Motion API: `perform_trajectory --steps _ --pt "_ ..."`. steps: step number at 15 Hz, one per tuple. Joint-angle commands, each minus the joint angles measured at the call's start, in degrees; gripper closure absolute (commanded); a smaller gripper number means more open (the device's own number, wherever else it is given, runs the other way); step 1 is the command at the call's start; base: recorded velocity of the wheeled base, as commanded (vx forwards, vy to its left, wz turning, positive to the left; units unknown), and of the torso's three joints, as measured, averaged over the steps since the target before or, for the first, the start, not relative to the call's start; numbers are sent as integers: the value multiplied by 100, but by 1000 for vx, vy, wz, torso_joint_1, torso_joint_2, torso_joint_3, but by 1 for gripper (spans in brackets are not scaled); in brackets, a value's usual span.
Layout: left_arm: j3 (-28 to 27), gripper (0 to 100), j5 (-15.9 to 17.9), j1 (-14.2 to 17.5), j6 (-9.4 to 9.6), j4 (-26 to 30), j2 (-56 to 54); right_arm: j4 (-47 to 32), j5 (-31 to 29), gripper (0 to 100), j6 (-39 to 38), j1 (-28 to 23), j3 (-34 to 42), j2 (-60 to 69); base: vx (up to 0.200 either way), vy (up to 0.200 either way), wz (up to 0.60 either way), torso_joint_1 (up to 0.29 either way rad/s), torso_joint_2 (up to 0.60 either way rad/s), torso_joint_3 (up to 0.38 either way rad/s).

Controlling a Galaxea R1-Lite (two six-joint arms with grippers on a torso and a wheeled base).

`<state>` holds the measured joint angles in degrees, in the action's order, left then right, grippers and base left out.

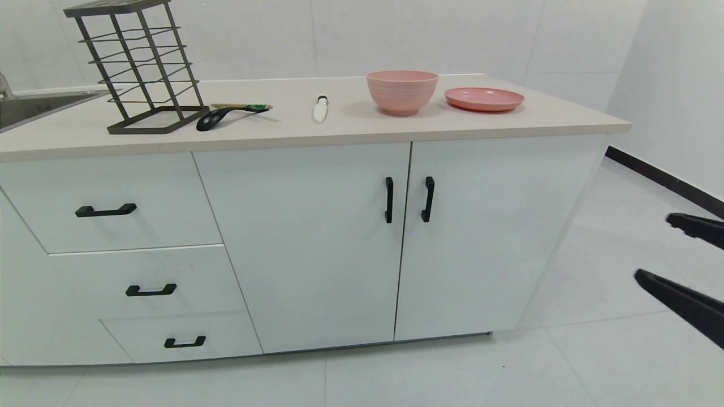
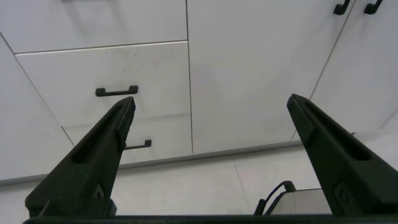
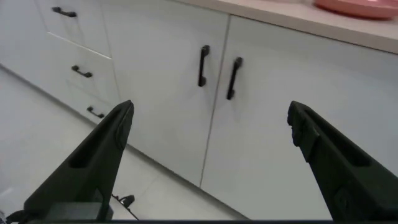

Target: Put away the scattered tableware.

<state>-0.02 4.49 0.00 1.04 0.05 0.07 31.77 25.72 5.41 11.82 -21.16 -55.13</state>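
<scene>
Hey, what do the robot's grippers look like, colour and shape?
The left gripper and right gripper are both matte black, each with two long, flat-sided fingers tapering to blunt tips. A thin black cable loops near the left one's base.

Sink (image 1: 34, 107): cut off by the head view's left edge. Right claw (image 1: 654, 246): both fingers run off the right edge. Pink plate (image 3: 351, 6): clipped by the frame edge in the right wrist view. Slim wooden piece with green band (image 1: 243, 106) on the worktop (image 1: 509, 121): too small to identify. White utensil (image 1: 320, 108): kind unclear.
</scene>
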Motion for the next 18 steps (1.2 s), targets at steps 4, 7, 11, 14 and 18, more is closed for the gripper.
perform_trajectory --steps 4,7,11,14,18 --pt "2 0 44 9 37 -5 -7 778 522 0 329 153 -19 -2143 0 0 0 0 0 0" --pt "2 0 404 0 494 -40 -7 1314 530 0 346 136 -107 -2776 0 0 0 0 0 0" --pt "-1193 0 369 62 -253 -1042 538 2501 539 0 373 162 -116 -3804 0 0 0 0 0 0" --pt "-894 0 439 -466 -235 -1350 1408 2923 653 0 382 162 -248 -4358 0 0 0 0 0 0" --pt "-1316 0 1889 -844 -455 -1367 2480 3142 1594 0 505 -22 -309 -4489 0 0 0 0 0 0"
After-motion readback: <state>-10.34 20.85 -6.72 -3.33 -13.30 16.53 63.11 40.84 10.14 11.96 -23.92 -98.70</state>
